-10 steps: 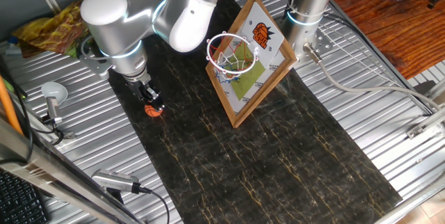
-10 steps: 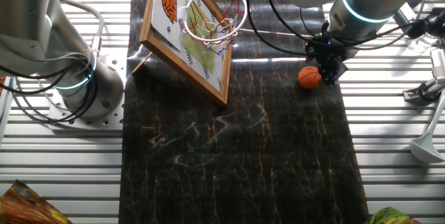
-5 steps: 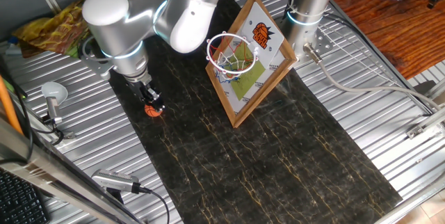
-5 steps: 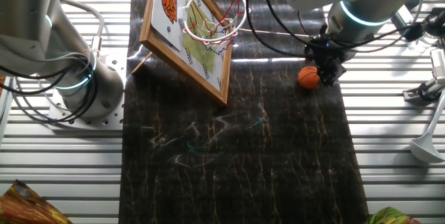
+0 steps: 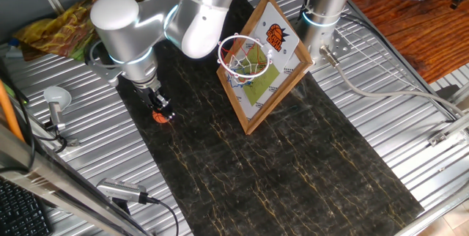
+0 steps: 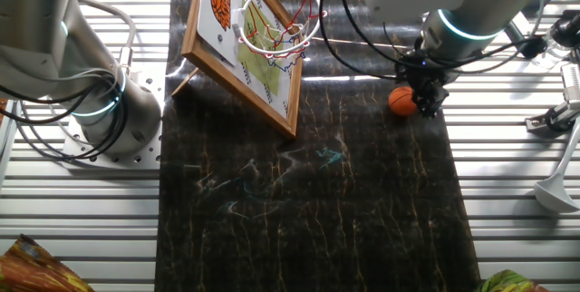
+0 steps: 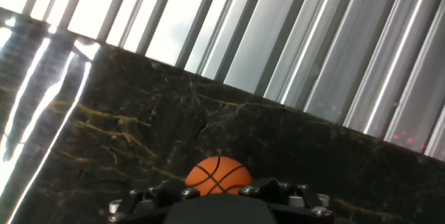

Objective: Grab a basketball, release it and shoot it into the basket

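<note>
Over the last second the arm (image 5: 124,27) shifts a little: in one fixed view its big white joint sits slightly further toward 4 o'clock, and in the other fixed view the wrist (image 6: 444,34) sits slightly further toward 8 o'clock. The tool (image 5: 159,109) and the basketball (image 5: 160,116) between its fingers barely move in both fixed views.

no readable text, backboard (image 5: 272,60) logo lettering too small
</note>
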`<state>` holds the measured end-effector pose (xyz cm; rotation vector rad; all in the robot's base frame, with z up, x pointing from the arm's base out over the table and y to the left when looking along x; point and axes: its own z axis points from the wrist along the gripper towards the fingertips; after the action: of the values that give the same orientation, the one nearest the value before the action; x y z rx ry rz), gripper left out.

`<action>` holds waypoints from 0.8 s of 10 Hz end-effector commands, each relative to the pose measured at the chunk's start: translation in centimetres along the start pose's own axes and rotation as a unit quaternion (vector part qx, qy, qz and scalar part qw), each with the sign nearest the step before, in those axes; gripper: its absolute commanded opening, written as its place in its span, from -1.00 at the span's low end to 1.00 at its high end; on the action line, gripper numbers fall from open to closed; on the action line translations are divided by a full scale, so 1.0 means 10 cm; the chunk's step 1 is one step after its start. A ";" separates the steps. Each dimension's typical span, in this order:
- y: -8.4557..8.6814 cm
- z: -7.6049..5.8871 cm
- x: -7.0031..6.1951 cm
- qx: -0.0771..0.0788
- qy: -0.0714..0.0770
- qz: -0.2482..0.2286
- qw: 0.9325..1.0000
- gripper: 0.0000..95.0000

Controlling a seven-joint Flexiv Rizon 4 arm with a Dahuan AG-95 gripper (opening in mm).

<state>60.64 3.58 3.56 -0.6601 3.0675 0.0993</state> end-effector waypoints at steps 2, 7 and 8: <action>0.00 0.03 0.01 0.003 0.003 0.004 1.000 -0.20; 0.00 0.03 0.01 0.005 0.004 0.005 1.000 -1.00; 0.00 0.02 0.01 0.004 0.004 0.006 1.000 -1.00</action>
<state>60.53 3.57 3.47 -0.6444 3.0781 0.0823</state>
